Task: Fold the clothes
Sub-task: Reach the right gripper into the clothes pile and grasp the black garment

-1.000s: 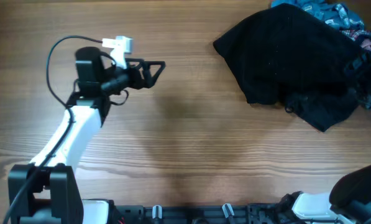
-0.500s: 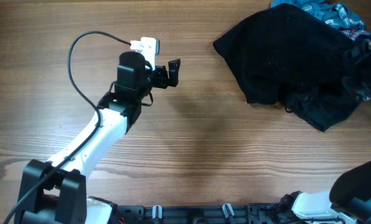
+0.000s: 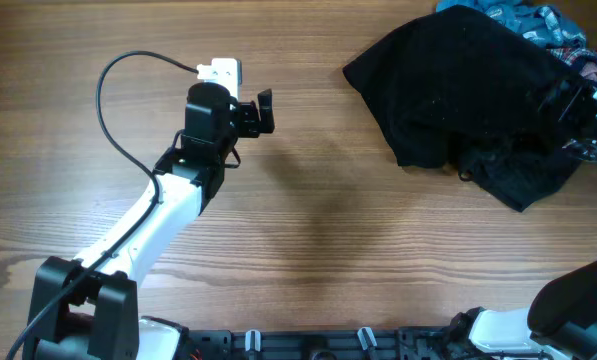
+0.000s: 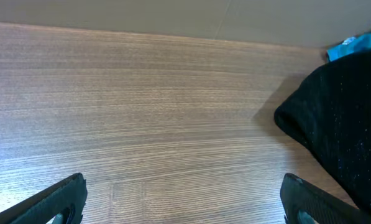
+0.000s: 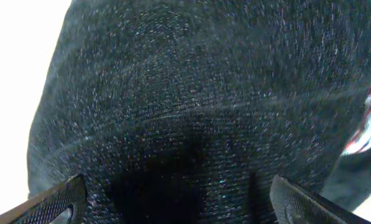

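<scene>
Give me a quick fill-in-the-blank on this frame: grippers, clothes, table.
1. The left gripper hangs over bare table, holding ____.
2. The large garment filling the right wrist view is ____ in colour.
3. Both the left gripper and the right gripper have jaws that stand ____.
4. Seen from overhead, the clothes lie on the robot's ____ side of the table.

Missing words: nothing; black; open; right.
</scene>
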